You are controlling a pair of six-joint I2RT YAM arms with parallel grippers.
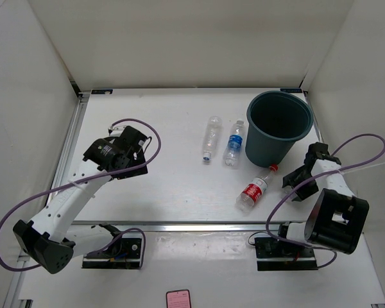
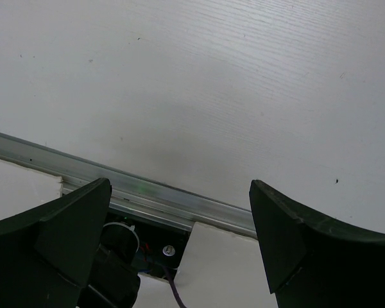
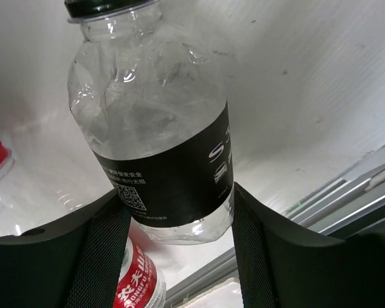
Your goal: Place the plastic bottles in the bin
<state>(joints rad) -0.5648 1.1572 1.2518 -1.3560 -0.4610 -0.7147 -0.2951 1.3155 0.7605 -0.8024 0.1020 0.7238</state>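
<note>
Just beside the bin [image 1: 269, 149], the right tool [image 3: 179, 208] grips the black-labelled bottle [image 3: 157, 122] near its base, so the pick looks made. Next it must rise over the rim and let go. The left tool [image 2: 179, 187] gapes wide, empty.

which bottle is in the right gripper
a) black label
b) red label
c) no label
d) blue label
A: in the right wrist view the black-labelled bottle is clamped in the right gripper, while the red-labelled bottle lies outside the grip.
</note>
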